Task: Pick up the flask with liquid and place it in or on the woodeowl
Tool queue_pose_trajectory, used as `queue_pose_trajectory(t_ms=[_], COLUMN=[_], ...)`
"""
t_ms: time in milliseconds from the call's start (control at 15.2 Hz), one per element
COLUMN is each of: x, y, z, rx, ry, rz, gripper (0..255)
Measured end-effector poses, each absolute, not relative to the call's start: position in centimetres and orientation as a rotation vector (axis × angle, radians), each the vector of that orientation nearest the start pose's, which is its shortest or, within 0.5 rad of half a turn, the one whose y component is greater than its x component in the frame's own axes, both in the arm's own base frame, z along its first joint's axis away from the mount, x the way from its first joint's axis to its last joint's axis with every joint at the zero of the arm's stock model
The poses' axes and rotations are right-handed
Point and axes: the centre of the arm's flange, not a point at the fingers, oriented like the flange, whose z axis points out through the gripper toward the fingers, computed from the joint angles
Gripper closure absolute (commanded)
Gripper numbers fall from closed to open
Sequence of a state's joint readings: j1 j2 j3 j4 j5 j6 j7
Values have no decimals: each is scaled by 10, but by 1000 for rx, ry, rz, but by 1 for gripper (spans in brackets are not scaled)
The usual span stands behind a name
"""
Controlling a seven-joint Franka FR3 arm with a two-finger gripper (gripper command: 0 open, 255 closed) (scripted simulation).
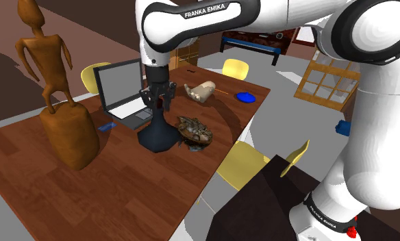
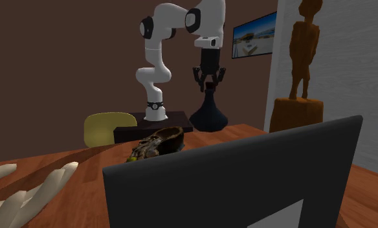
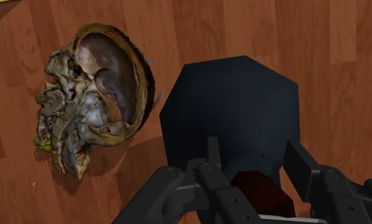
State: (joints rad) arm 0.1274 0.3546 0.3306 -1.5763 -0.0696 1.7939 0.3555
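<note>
A dark navy flask (image 1: 156, 134) with a wide cone base and a thin neck stands on the wooden table (image 1: 103, 198). My black gripper (image 1: 161, 103) comes straight down over it and is open around the neck. From the second exterior view, the gripper's open fingers stand either side of the top of the flask (image 2: 209, 118). Looking along the gripper (image 3: 253, 164), the flask (image 3: 229, 105) has a dark red top between the fingers. Right beside the flask lies the brown, rough carved bowl (image 1: 195, 130) (image 2: 159, 142) (image 3: 99, 95), hollow side up.
A tall wooden figure on a block (image 1: 60, 109) (image 2: 302, 71) stands on the table toward the shoulder view's left. An open laptop (image 1: 123, 92) (image 2: 246, 181) sits behind the flask. A pale object (image 1: 202, 91) and a blue dish (image 1: 245, 97) lie farther back. Yellow chairs (image 1: 243, 164) line the table's edge.
</note>
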Motion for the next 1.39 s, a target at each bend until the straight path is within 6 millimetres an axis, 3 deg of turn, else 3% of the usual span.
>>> queue_pose_trajectory(t_ms=[792, 990, 1386], x=[593, 596, 603], y=[258, 235, 156], z=[498, 512, 533], rx=[-3134, -3134, -3134], ry=[-171, -171, -169], rz=[199, 199, 199], gripper=[255, 255, 255])
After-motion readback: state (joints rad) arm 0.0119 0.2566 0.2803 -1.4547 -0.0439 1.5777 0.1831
